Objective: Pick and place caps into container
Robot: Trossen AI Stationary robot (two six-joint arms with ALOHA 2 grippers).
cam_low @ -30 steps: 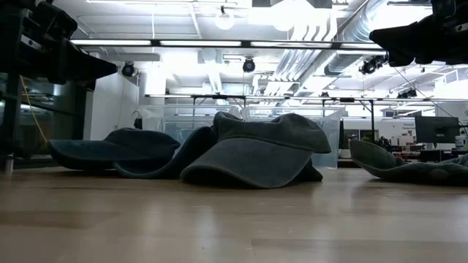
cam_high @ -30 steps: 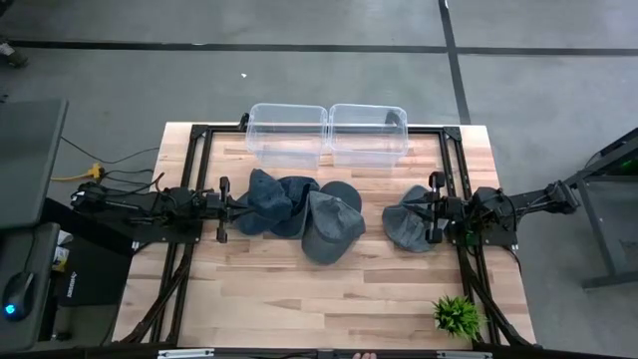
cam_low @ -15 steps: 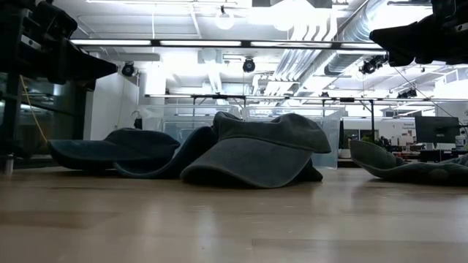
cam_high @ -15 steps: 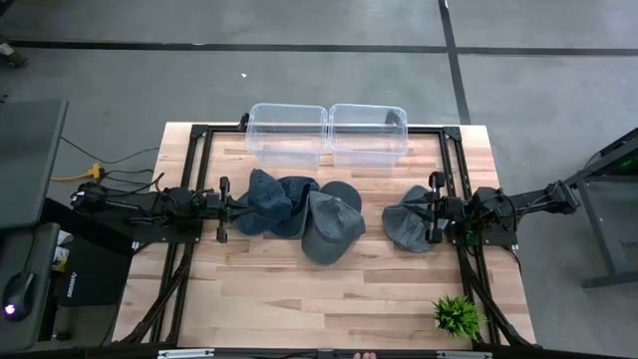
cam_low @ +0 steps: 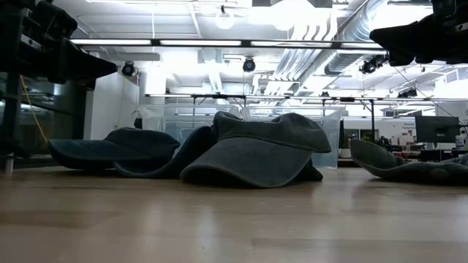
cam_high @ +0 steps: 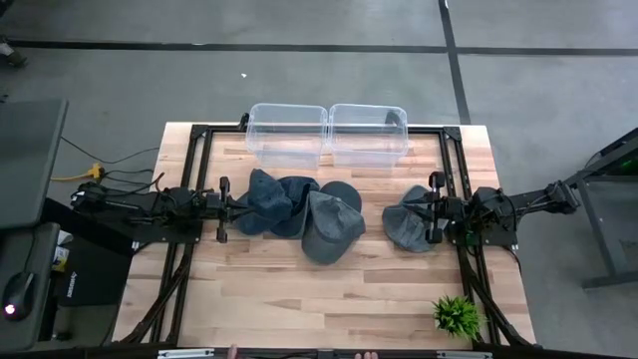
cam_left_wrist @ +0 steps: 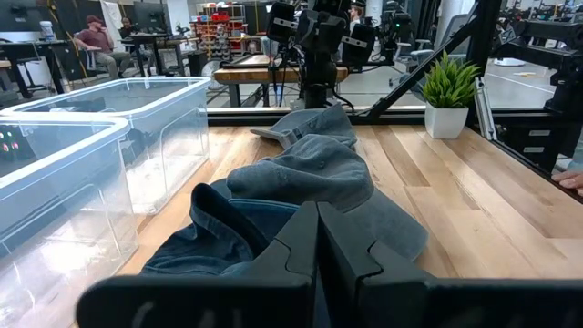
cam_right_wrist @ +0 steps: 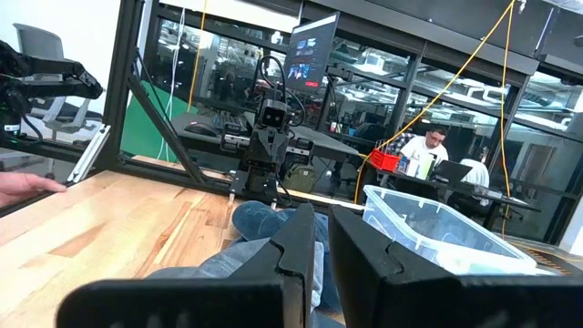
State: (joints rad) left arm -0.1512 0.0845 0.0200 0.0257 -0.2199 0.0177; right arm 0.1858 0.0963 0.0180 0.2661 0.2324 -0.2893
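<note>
caps (cam_high: 299, 214): we see a pile mid-bench, one cap (cam_high: 407, 227) apart toward the right edge | containers (cam_high: 327, 134): back edge | left gripper (cam_high: 231, 209): raised, level, jaws together beside pile | right gripper (cam_high: 427, 218): level over lone cap, jaws nearly together, holding nothing

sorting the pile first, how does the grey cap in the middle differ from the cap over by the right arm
The middle grey cap leans on the navy caps in the pile; the right-side cap lies alone, apart from them. In the low view the middle cap sits crown up, while the right-side cap looks flopped open. Both are slate grey fabric, still on the table.
</note>
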